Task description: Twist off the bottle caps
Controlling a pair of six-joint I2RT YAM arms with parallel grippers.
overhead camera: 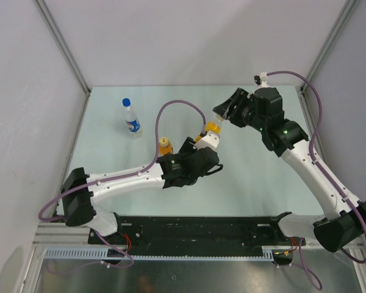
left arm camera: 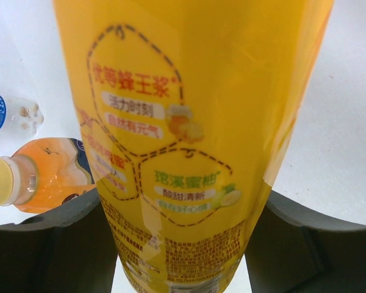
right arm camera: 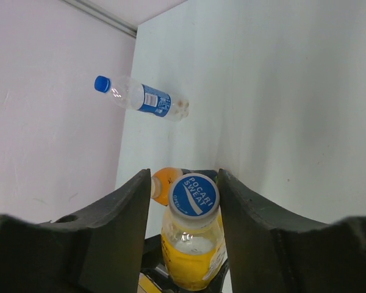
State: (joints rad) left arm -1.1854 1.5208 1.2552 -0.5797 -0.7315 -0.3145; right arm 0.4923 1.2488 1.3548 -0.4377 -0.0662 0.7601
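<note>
My left gripper (overhead camera: 202,145) is shut on the tall yellow juice bottle (left arm camera: 189,122), whose label fills the left wrist view between the dark fingers (left arm camera: 49,244). The bottle's round cap (right arm camera: 194,195), blue and white on top, sits on the neck. My right gripper (right arm camera: 183,178) straddles this cap; the right finger is nearly against it and a gap shows on the left. From above, the right gripper (overhead camera: 221,115) hovers at the top of the yellow bottle (overhead camera: 212,130).
The shorter orange bottle (overhead camera: 165,145) with its pale cap (left arm camera: 0,181) stands just left of the held bottle. The clear water bottle (overhead camera: 132,121) with a blue cap (overhead camera: 126,102) stands at the back left. Grey walls enclose the table on three sides.
</note>
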